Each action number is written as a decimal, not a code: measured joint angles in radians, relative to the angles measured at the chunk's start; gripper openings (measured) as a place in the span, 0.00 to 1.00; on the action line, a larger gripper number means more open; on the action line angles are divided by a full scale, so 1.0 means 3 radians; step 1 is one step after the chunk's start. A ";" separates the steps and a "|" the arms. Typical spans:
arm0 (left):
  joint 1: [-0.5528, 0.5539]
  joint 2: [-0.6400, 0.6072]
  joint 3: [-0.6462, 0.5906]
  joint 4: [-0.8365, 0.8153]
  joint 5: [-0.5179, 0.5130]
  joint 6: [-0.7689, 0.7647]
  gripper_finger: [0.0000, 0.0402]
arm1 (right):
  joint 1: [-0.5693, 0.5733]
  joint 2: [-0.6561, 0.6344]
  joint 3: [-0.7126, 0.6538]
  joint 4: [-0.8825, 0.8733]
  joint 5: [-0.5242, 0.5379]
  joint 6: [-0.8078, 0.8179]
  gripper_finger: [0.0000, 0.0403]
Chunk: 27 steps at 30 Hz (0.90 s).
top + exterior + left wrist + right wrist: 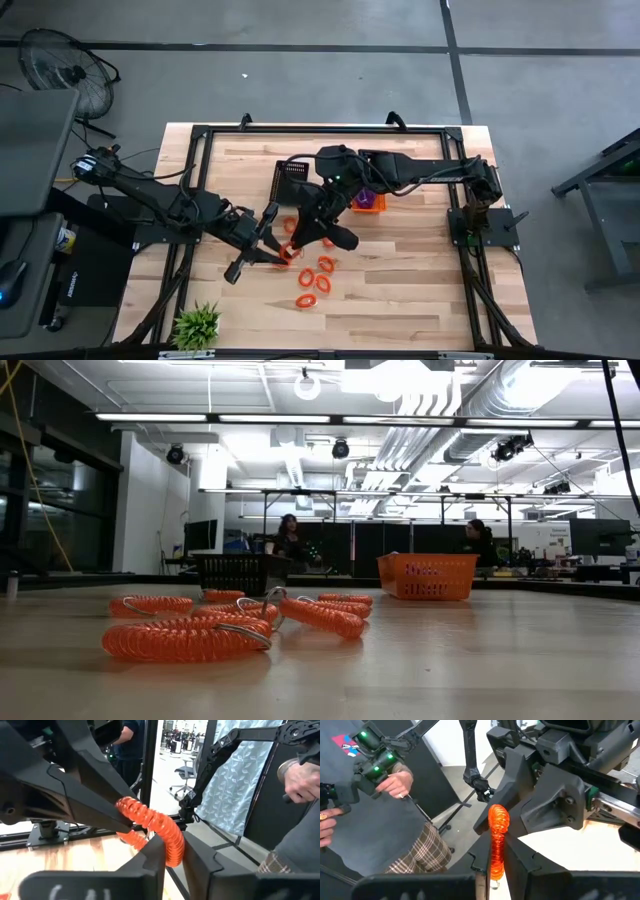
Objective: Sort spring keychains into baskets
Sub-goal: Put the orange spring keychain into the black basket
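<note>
Planks of pale wood form the table. One orange-red spring keychain is clamped by both the left gripper and right gripper at once, near the black basket. Loose coils lie nearer than it; the orange basket stands beside it, an industrial hall beyond.

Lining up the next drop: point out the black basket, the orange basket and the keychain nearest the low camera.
Black basket [238, 573], low view, front wall.
Orange basket [428, 577], low view, front wall.
Nearest keychain [180, 639], low view, coil's middle.
</note>
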 joint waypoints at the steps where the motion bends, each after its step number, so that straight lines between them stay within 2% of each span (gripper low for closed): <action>1: 0.0000 0.0000 0.0000 0.0000 0.0000 0.0005 0.11 | 0.0001 0.0000 0.0000 0.0000 0.0000 0.0000 0.08; 5: 0.0000 0.0000 0.0000 0.0000 0.0000 0.0015 0.07 | 0.0002 0.0000 0.0000 -0.0011 -0.0001 0.0000 0.08; 10: 0.0000 0.0000 0.0000 -0.0002 -0.0005 0.0015 0.08 | 0.0002 0.0000 0.0000 -0.0021 -0.0001 0.0000 0.08; 21: 0.0000 0.0000 -0.0001 -0.0035 -0.0066 0.0015 0.07 | -0.0014 0.0000 0.0000 -0.0022 0.0140 0.0081 0.30; 27: 0.0000 0.0000 -0.0001 -0.0252 -0.0349 0.0002 0.07 | -0.0104 -0.0136 0.0000 -0.0206 0.0317 0.0046 0.35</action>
